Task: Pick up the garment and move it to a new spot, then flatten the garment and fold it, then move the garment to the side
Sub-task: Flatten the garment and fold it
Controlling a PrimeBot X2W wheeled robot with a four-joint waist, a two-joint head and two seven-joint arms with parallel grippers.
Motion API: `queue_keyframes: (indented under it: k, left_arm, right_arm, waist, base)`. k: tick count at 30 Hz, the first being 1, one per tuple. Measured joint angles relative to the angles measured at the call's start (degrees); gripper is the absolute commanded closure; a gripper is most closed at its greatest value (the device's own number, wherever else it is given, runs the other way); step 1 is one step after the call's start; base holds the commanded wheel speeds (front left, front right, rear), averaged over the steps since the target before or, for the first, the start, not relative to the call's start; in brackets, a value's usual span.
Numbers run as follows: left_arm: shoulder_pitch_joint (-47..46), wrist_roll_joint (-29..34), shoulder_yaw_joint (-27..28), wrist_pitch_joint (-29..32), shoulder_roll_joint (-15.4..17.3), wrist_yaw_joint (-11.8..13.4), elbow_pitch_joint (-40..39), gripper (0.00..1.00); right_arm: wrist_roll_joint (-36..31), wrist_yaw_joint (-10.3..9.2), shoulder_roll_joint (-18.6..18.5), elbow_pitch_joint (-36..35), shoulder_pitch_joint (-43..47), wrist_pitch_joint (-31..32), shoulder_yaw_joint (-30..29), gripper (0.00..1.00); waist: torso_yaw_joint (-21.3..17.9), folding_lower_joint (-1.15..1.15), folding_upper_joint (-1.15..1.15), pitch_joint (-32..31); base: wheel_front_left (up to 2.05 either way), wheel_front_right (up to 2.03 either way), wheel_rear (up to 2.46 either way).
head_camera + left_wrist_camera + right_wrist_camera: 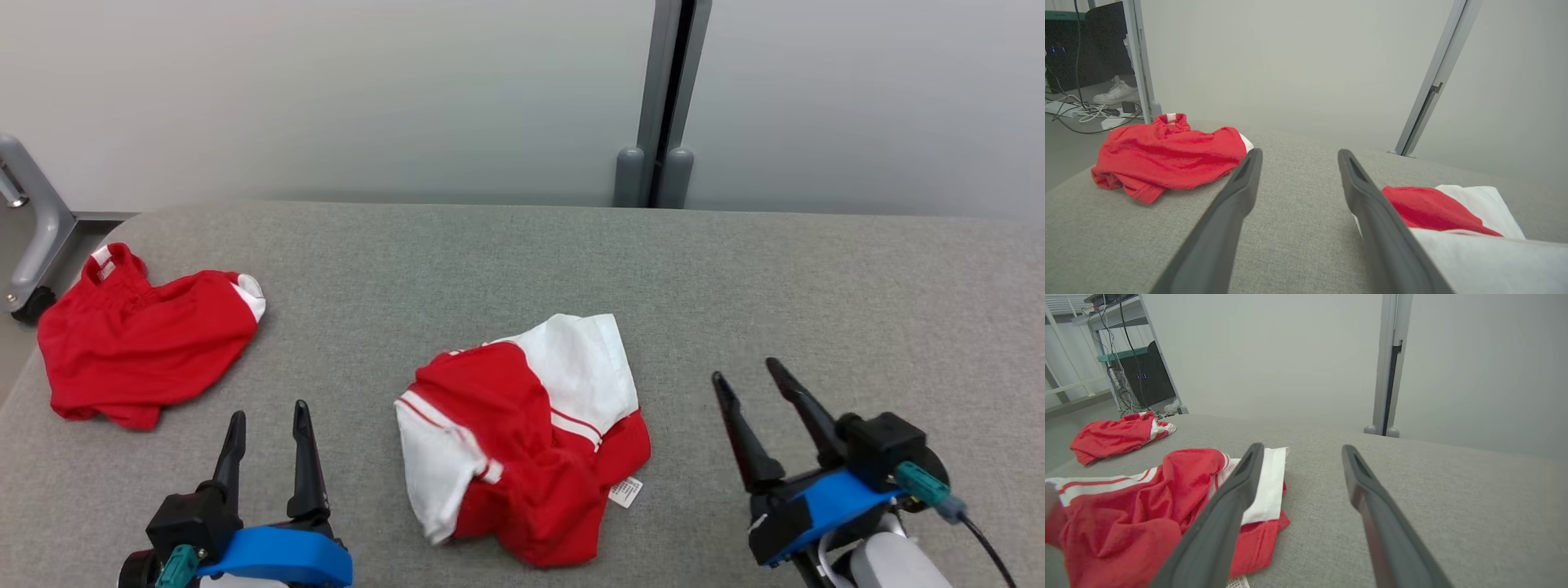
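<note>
Both sets of jaws stood wide, nothing in either. The left gripper (269, 410) sat over bare fabric just left of the garment. The right gripper (743, 369) was off the garment's right side, not touching it.

The garment (522, 441), a red-and-white top, lay bunched mid-table between the two. It had a white panel flopped over the red at the top and a white sleeve at lower left. Its care label (626, 491) stuck out at the lower right edge. A second red garment (139, 343) lay well apart, near the far left edge of the table (457, 261).

My read was that flattening was the step in hand. To do it well I'd pinch two opposite outer edges, one per gripper, taking a single layer and avoiding the bunched middle. Then lift just enough for the folds to drop, pull apart evenly and lay it down. The risks I saw were catching two layers at once, or snagging the grey table cover with the fingertips.
</note>
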Motion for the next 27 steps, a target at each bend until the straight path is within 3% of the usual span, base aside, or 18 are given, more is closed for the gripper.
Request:
queue_keyframes:
  k: [11,27]
  left_arm:
    - [1.48,0.59,0.67,0.00,0.90,0.22,-0.84,0.00]
    - [1.36,0.65,0.37,0.01,2.04,0.90,-1.78,0.00]
  right_arm:
    - [-5.47,0.00,4.64,-10.15,8.91,-0.01,-15.29,0.00]
    - [-7.08,0.00,6.09,-11.61,10.70,0.40,-15.86,0.00]
  waist:
    - [-0.73,0.00,0.00,-0.79]
    - [-1.82,0.00,0.00,0.49]
  base:
    - [0.00,0.00,0.00]
    - [0.00,0.00,0.00]
